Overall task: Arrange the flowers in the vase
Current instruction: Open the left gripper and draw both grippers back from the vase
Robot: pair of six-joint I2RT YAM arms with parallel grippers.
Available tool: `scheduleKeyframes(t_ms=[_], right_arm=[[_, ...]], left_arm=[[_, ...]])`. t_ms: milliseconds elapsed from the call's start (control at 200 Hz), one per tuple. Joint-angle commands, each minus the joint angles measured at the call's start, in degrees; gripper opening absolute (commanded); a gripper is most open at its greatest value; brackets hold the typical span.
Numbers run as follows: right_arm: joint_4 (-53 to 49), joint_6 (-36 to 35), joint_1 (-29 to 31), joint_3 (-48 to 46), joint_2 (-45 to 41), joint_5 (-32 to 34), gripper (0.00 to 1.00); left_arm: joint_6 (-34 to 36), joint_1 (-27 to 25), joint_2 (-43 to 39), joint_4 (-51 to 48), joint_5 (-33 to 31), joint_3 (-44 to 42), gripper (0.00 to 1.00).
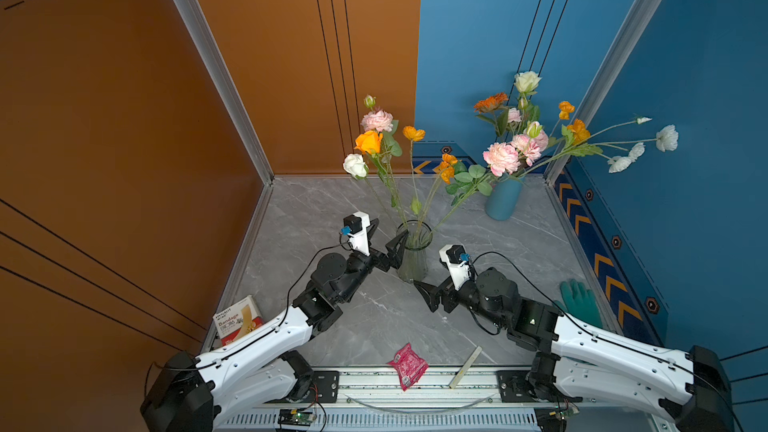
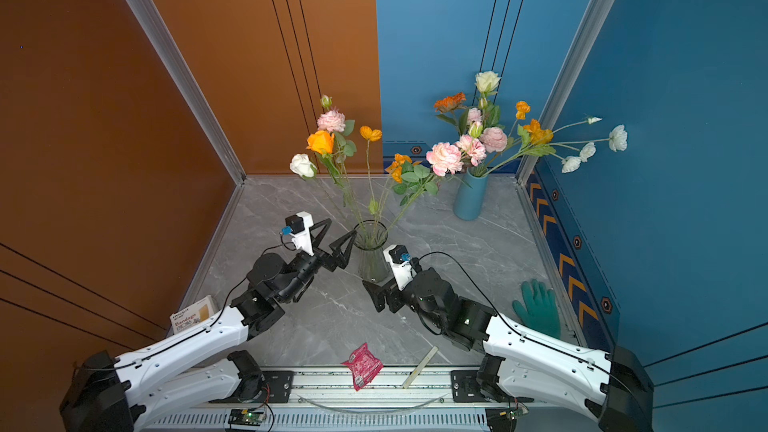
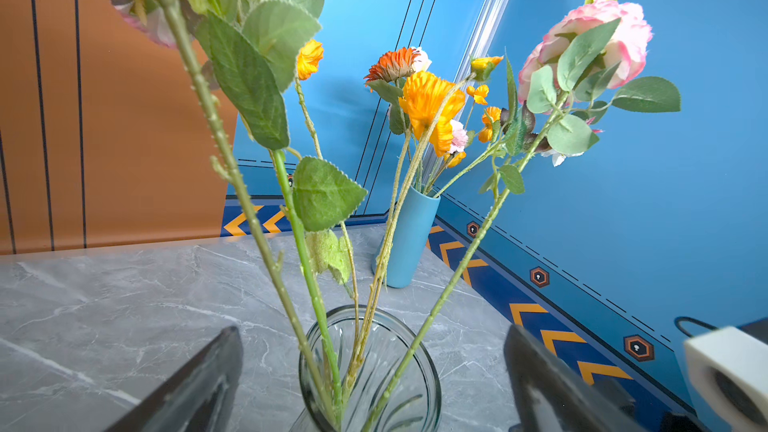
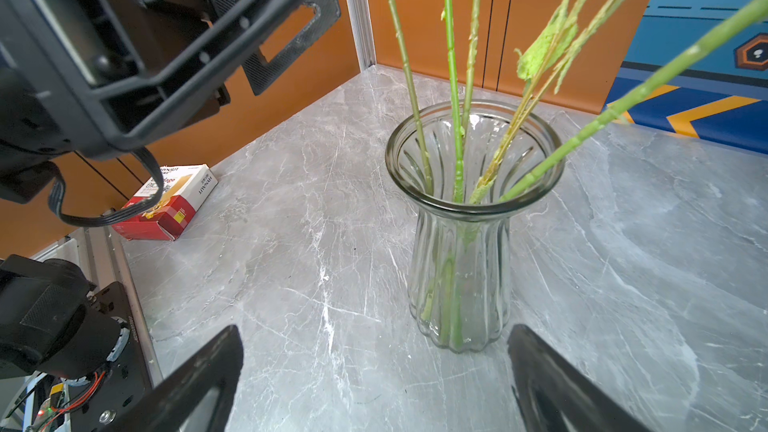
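Grey marble-pattern table point(image 1: 374, 326). Orange wall point(image 1: 291, 76) behind the glass vase point(image 1: 412, 259) and to its left, blue wall point(image 1: 478, 35) to its right.

Flowers point(image 1: 376, 139): long green leafy stems; pink ruffled, orange and white blooms. They stand splayed in the glass vase, rising well above its rim. More blooms sit in a blue vase point(image 1: 503, 201), well behind the glass one.

Left gripper point(image 1: 392, 227) is just left of the glass vase's rim, jaws spread wide, nothing held, clear of the stems. Right gripper point(image 1: 424, 295) is just in front of the vase's foot, jaws also wide and empty.
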Motion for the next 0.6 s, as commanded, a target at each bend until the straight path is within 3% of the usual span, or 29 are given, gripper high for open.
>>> scheduleKeyframes(t_ms=[0,415,596], right_arm=[[0.5,0.8,-0.4,-0.5,-1.4,0.0,1.0],[-8.4,3.0,-4.8,-2.3,-9.9,5.7,1.0],[-14.7,3.9,-8.6,-4.4,-19.6,7.4,1.0]], left_arm=[[1.3,0.9,-3.1,-5.1,2.0,-1.3,0.98],[3.9,6.5,-18.2,-27.4,10.8,-3.5,0.98],[5.5,8.1,-25.3,-37.4,7.2,-3.8,0.98]])
